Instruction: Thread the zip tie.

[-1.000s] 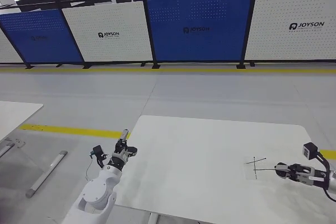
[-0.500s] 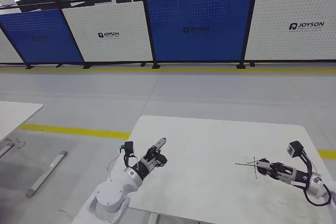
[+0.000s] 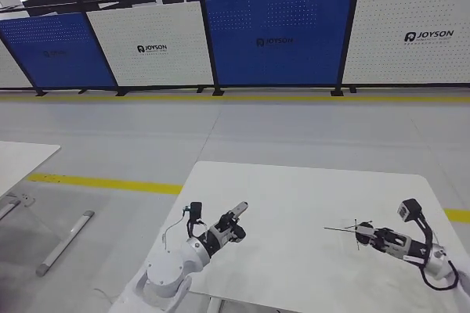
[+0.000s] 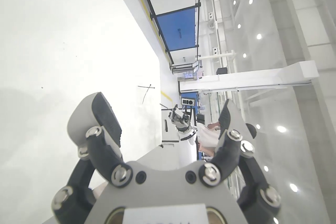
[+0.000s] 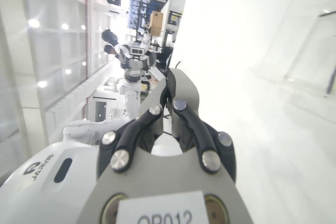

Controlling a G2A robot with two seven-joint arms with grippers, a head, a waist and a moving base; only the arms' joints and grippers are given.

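Right tool tight around a thin black zip tie, over the white table.

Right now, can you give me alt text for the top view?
Over a white table, the right gripper holds a thin black zip tie pointing toward the left gripper, which is open and empty at the table's opposite side. A second tie lies on the table nearby.

light: bright ceiling lamps | glare: table washed white | shadows: faint
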